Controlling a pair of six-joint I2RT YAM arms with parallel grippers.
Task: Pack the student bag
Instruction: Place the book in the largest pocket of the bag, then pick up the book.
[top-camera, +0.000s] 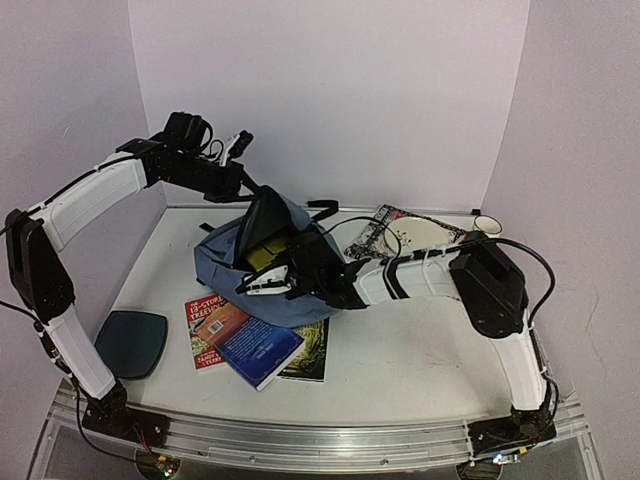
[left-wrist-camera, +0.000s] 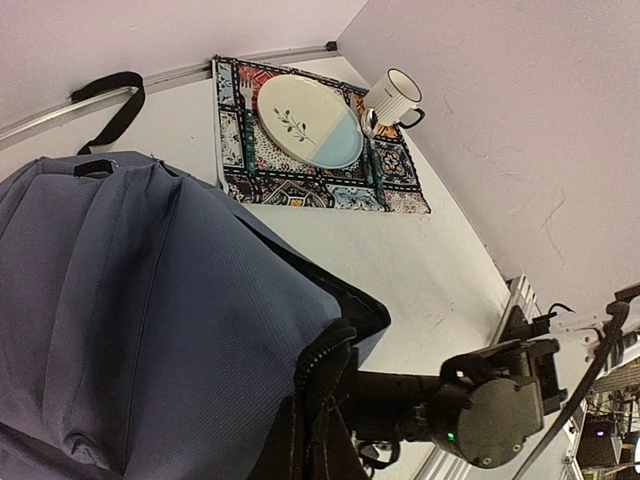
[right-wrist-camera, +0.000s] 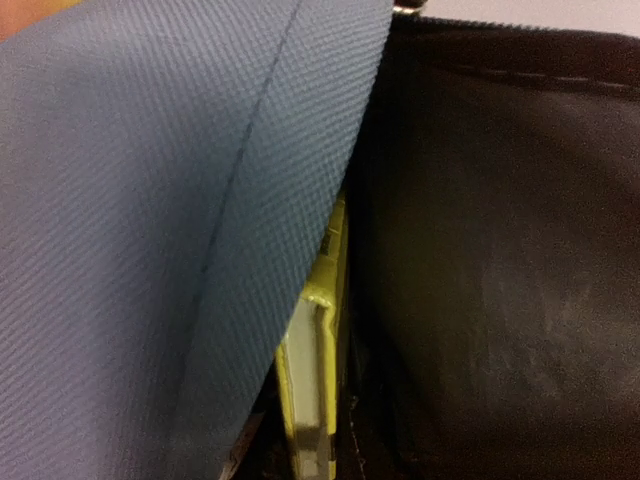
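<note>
My left gripper (top-camera: 238, 186), high at the left, is clenched on the upturned, dark-lined rim of the soft slate-blue fabric student bag (top-camera: 218, 262). The bag slumps at the centre of the white table (top-camera: 400, 350) with its mouth open. The cloth looks light and limp, so I judge the stiffer zipper edge the best hold. 1 flat yellow book (right-wrist-camera: 312, 390) stands inside. My right gripper (top-camera: 268, 283) sits at the mouth; I cannot tell whether it is clenched or released.
</note>
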